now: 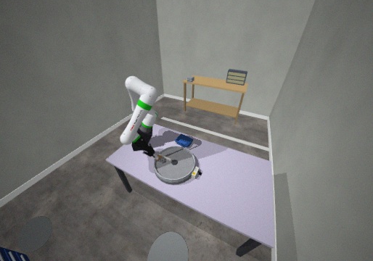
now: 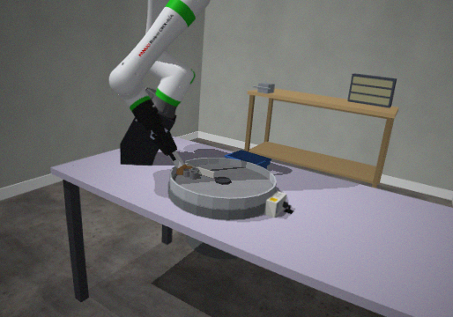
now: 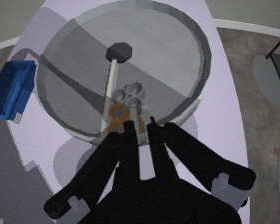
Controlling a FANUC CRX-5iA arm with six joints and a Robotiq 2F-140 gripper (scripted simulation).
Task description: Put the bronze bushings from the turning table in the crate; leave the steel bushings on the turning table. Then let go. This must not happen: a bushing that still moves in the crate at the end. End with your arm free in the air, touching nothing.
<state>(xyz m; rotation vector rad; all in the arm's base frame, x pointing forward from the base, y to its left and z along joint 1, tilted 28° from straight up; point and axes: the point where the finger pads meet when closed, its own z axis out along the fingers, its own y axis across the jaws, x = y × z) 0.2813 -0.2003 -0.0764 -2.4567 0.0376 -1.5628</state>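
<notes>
Reaching down over the rim of the turning table (image 1: 174,180) (image 2: 225,204) (image 3: 203,57), the FANUC arm's claw (image 1: 156,156) (image 2: 179,164) (image 3: 139,114) has its fingers drawn nearly together, with nothing clamped between them, their pale tips low among a cluster of bushings. The bronze bushings (image 1: 159,157) (image 2: 181,169) (image 3: 111,112) lie on the table just inside its wall, to either side of the fingertips in the wrist view, with more bronze showing at left than at right. Whether the tips touch them cannot be told. The steel bushings (image 1: 164,160) (image 2: 194,173) (image 3: 129,90) are grouped just beside the bronze ones, toward the dark hub (image 1: 174,162) (image 2: 223,180) (image 3: 119,52); the nearest appears right by the tips. A pale bar (image 1: 166,159) (image 2: 204,172) (image 3: 112,80) runs from the hub toward the rim, alongside the group. The blue crate (image 1: 183,141) (image 2: 248,158) (image 3: 13,90) rests on the lilac worktop (image 1: 232,184) (image 2: 344,228) (image 3: 226,115), outside the turning table and well apart from the claw.
</notes>
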